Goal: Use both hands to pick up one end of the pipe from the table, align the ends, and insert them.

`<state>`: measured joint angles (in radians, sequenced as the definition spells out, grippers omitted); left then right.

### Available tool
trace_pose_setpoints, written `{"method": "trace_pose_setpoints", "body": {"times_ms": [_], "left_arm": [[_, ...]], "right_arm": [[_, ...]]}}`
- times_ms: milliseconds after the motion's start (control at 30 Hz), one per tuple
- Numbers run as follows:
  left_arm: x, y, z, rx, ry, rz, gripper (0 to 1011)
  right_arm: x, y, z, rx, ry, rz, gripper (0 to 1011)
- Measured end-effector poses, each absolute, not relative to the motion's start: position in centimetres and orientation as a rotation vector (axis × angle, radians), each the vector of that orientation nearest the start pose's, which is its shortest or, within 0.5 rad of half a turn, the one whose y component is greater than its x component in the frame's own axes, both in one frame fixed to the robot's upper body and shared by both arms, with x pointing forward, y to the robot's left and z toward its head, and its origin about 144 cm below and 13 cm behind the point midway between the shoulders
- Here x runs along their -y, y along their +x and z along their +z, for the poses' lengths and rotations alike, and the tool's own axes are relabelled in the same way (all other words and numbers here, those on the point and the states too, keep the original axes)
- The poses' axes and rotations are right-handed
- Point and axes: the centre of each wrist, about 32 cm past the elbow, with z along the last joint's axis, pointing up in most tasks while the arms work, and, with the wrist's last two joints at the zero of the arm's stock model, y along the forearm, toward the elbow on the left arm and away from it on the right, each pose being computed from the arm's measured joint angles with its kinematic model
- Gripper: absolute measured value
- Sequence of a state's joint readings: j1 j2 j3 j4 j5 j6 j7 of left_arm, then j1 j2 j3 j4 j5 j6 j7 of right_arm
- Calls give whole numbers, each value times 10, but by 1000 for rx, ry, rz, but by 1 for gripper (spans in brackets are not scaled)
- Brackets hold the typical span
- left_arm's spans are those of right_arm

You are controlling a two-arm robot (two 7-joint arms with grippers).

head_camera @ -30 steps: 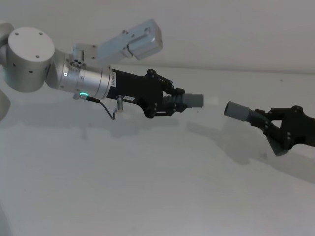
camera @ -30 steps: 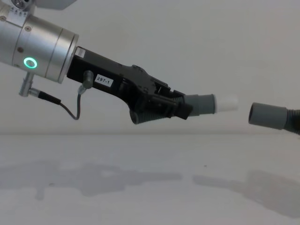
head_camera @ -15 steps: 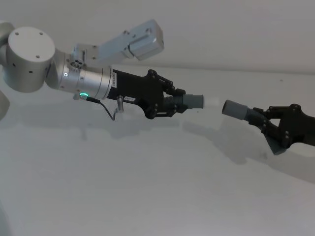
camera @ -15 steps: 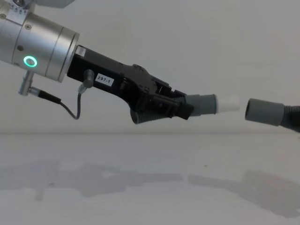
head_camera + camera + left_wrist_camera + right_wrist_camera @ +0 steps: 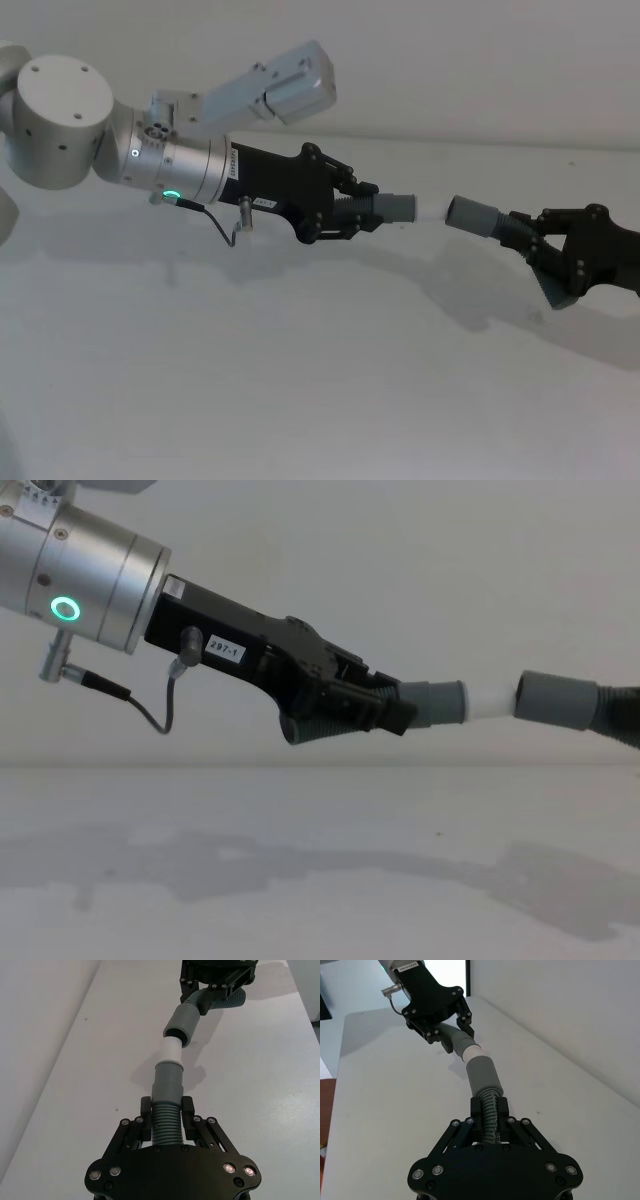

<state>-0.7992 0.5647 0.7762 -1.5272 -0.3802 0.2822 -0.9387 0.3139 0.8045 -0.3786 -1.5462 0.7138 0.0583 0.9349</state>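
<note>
Grippers number two, and we hold one hose piece in each, both raised above the table (image 5: 300, 400). Our left gripper (image 5: 345, 205), on its silver wrist (image 5: 90, 570) with one green ring light (image 5: 65, 609) and one thin cable (image 5: 140, 710), is clamped on the ribbed part of the first hose piece (image 5: 166, 1125); its two fingers (image 5: 145, 1115) press the ribs from either side, just behind the grey cuff (image 5: 167, 1080). From that cuff sticks out one narrower white tip (image 5: 172, 1051). Our right gripper (image 5: 545, 255) is closed the same way around the ribs of the second hose piece (image 5: 489, 1117), with two fingers (image 5: 476, 1110) flanking it just behind its own cuff, the plain socket (image 5: 482, 1074). So we count two hose pieces, two cuffs, one white tip. Taking the white tip as our mark: the socket's mouth sits right at its far end, touching or barely over it, and the two cuffs lie nearly in one line, the socket piece tilted slightly. In the left wrist view the second hose piece curves behind the socket into our right gripper. Two soft shadows lie on the table beneath the hose pieces.
</note>
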Motion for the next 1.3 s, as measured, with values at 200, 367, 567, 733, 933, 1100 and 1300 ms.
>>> {"method": "trace_pose_setpoints", "body": {"times_ms": [200, 367, 567, 733, 933, 1100, 1300], "left_arm": [[-201, 572, 1337, 258, 444, 148, 345], [-200, 569, 1338, 260, 436, 152, 345], [-199, 566, 1339, 265, 426, 155, 345], [-199, 562, 1340, 267, 419, 158, 345], [-199, 558, 1342, 266, 411, 154, 345], [-199, 557, 1342, 263, 406, 150, 345], [-199, 555, 1342, 257, 403, 145, 345]], "right_arm": [[362, 513, 1251, 27, -138, -388, 179], [359, 513, 1252, 30, -138, -374, 179], [356, 514, 1251, 33, -141, -358, 179], [353, 514, 1250, 36, -145, -345, 179], [351, 515, 1250, 37, -146, -336, 179], [350, 515, 1249, 37, -146, -332, 179], [350, 516, 1249, 35, -146, -331, 178]]}}
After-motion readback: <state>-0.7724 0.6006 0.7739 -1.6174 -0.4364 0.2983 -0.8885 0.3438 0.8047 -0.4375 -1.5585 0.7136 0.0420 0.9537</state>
